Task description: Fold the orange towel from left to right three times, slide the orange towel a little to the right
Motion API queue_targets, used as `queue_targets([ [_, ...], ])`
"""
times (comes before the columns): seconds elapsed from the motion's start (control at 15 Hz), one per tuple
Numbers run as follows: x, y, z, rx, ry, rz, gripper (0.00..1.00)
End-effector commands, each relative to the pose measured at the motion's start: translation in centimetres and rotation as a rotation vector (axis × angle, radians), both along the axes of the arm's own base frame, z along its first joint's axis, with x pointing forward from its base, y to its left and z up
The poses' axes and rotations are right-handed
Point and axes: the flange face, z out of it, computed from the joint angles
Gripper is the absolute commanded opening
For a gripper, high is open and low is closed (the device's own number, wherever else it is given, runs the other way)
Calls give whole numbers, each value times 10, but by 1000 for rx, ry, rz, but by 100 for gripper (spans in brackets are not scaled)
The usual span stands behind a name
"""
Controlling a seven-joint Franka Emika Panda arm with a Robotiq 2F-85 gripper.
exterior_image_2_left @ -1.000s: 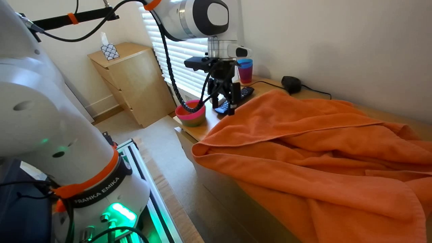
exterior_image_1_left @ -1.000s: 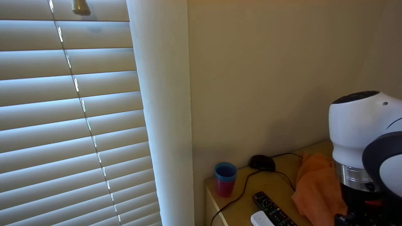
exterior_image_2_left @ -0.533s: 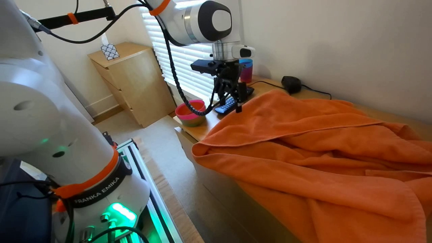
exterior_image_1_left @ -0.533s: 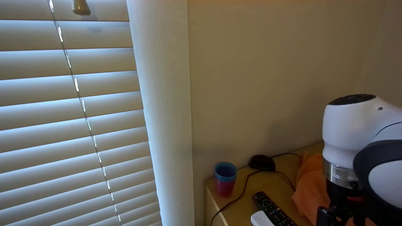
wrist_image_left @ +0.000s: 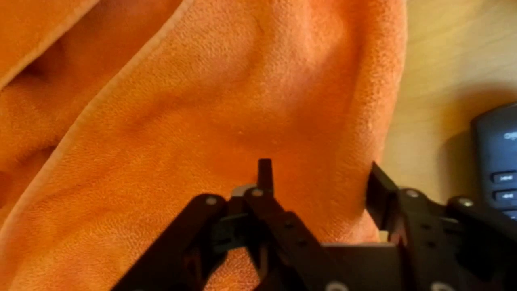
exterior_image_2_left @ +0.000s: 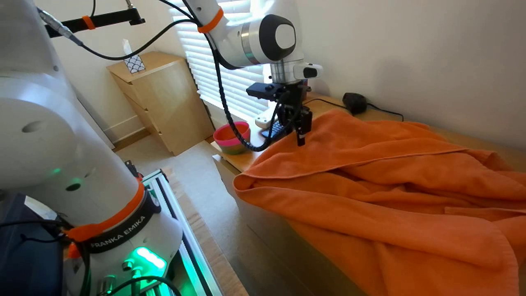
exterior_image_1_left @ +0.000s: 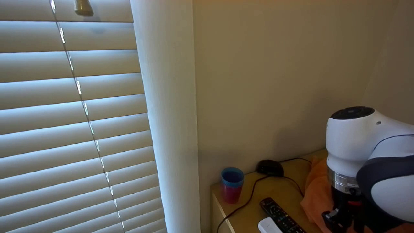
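The orange towel [exterior_image_2_left: 394, 197] lies rumpled over the tabletop, part of it hanging down the front side. In an exterior view only its near corner [exterior_image_1_left: 315, 197] shows beside the arm. My gripper [exterior_image_2_left: 299, 133] is low at the end of the towel nearest the remote. In the wrist view the gripper [wrist_image_left: 320, 163] has its jaws apart, with towel cloth [wrist_image_left: 202, 121] showing between and below them. One finger [wrist_image_left: 264, 173] is over the cloth; the opposite finger [wrist_image_left: 379, 194] stands at the towel's edge. Whether the tips touch the cloth, I cannot tell.
A black remote [exterior_image_1_left: 281, 215] and a white object [exterior_image_1_left: 269, 226] lie close to the towel. Farther back are a blue and red cup [exterior_image_1_left: 232, 186] and a black corded object [exterior_image_2_left: 354, 102]. A pink-rimmed bowl [exterior_image_2_left: 231, 139] sits near the table edge [exterior_image_2_left: 230, 162].
The arm has come down and, in an exterior view, shifted rightward over the towel's end. The fingers appear to have drawn somewhat closer together. The towel looks the same.
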Motion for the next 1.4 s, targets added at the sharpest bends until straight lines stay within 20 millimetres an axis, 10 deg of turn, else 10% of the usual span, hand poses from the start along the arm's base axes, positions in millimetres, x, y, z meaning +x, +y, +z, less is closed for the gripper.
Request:
queue_targets([
  [0.0, 0, -1, -8, -37, 13, -9, 26],
  [0.27, 0, -5, -5, -76, 24, -2, 0],
  [0.73, 12, -10, -3, -91, 22, -35, 1],
  [1.27, 141, -121, 156, -188, -386, -299, 1],
  [1.33, 126, -106, 127, -169, -330, -231, 4],
])
